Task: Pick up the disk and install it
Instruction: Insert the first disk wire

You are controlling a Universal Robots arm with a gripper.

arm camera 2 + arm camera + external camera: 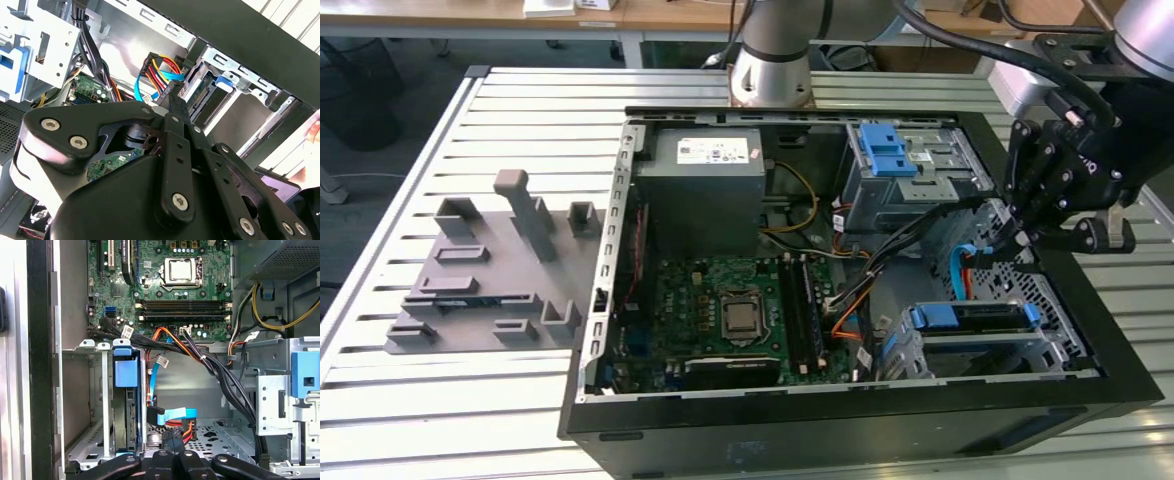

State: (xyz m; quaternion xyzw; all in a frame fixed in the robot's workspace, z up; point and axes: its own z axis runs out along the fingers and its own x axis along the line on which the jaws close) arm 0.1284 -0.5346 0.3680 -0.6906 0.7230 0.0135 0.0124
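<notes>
The disk sits in its slot at 4 o'clock in the computer case. The gripper hovers just above, clenched on nothing. Installing looks nearly finished.

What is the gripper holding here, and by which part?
Nothing that can be seen: the gripper hangs above the case's right side, while the disk sits in its bay.

Looks like a robotics lab or test workshop to me. I'm bolted onto a slatted aluminium counter, the kind with T-slot grooves, and an opened desktop PC case lies on it next to a grey 3D-printed fixture block. Wooden office desks and a dark waste bin behind, plain grey floor
</notes>
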